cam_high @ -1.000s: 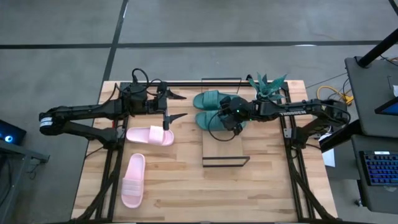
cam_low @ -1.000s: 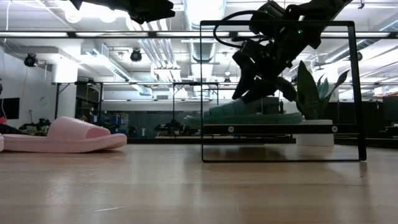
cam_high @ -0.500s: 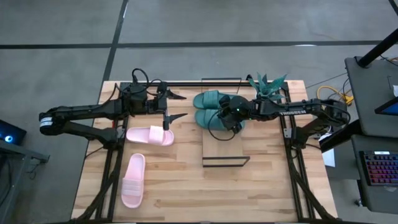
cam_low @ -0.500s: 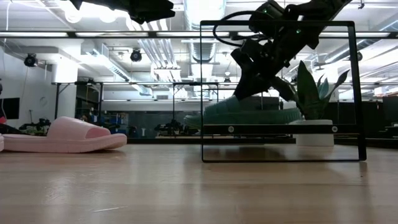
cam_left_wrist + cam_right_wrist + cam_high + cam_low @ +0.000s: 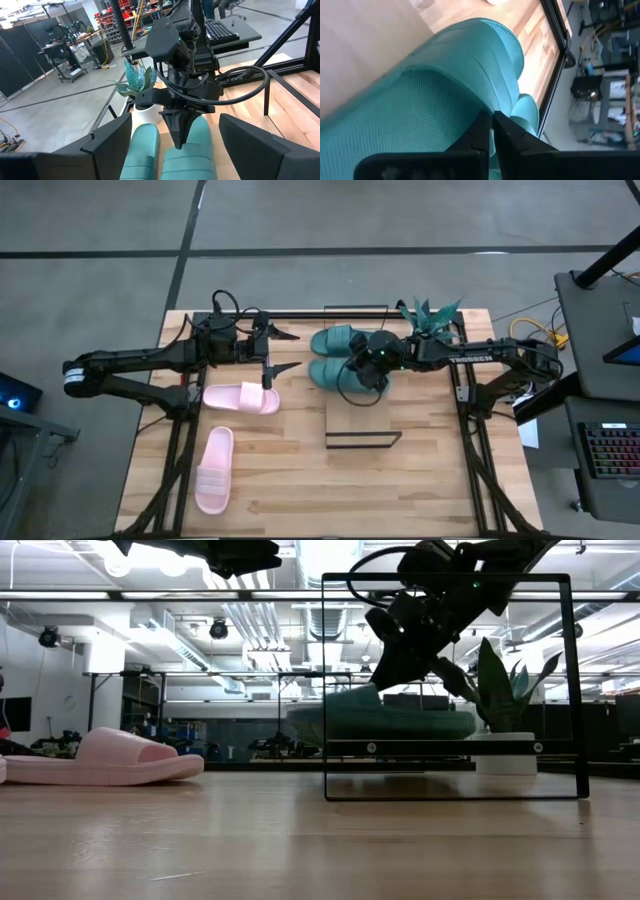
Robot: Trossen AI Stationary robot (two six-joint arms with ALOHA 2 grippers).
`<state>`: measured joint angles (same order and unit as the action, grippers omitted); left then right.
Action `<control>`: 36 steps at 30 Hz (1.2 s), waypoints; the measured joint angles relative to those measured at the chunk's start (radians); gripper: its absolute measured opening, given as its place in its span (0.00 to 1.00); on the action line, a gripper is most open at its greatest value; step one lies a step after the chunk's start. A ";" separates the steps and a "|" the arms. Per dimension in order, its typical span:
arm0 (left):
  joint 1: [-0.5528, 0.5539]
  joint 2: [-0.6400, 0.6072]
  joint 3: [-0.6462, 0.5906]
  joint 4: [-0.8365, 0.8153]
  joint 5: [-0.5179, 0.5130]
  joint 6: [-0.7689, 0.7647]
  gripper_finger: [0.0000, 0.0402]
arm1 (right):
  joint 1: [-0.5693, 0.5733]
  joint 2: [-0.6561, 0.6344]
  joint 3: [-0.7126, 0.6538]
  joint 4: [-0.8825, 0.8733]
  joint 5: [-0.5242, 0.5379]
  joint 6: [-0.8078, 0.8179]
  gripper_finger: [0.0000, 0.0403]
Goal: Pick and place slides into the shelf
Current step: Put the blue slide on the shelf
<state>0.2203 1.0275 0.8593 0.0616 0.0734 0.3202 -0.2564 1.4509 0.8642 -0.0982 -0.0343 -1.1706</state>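
The right gripper (image 5: 368,370) has its two fingers (image 5: 487,131) pressed tight together with a thin strap edge between them. Their tips grip the strap of a teal slide (image 5: 330,371), and the gripper points down at it. This teal slide is held just over the shelf (image 5: 362,420), at the end toward 12 o'clock on the table. A second teal slide (image 5: 335,339) lies right beside it, a bit more toward 12 o'clock. From the side, the slide (image 5: 385,721) is raised a little off the shelf board (image 5: 450,747), its end sticking out past the thin dark frame. A green plant (image 5: 430,317) stands at about 1 o'clock from the gripper.

The left gripper (image 5: 283,350) is spread wide open and holds nothing. It hangs over the table (image 5: 430,480) at about 9 o'clock from the teal slides. One pink slide (image 5: 241,398) lies on the table just at 6 o'clock from this gripper. The other pink slide (image 5: 214,470) lies farther out, toward 7 o'clock.
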 joint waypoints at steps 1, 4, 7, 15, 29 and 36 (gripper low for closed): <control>0.000 0.000 0.000 0.000 0.000 0.000 0.71 | 0.000 0.000 0.000 -0.001 0.000 -0.024 0.02; 0.000 0.000 0.000 0.000 0.000 0.000 0.71 | -0.003 0.000 0.000 -0.003 -0.003 -0.080 0.02; 0.000 0.000 0.000 0.000 0.000 0.000 0.71 | -0.013 0.000 0.000 -0.005 -0.004 -0.106 0.02; 0.000 0.000 0.000 0.000 0.000 0.000 0.71 | -0.050 0.000 0.000 -0.022 -0.026 -0.152 0.02; -0.001 0.000 0.000 0.007 0.000 0.000 0.71 | -0.111 0.070 0.001 0.014 -0.063 -0.214 0.02; -0.001 0.000 0.000 0.006 0.000 0.000 0.71 | -0.121 0.065 0.004 0.015 -0.057 -0.164 0.02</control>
<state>0.2195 1.0271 0.8593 0.0677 0.0738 0.3206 -0.3779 1.5155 0.8680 -0.0835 -0.0914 -1.3348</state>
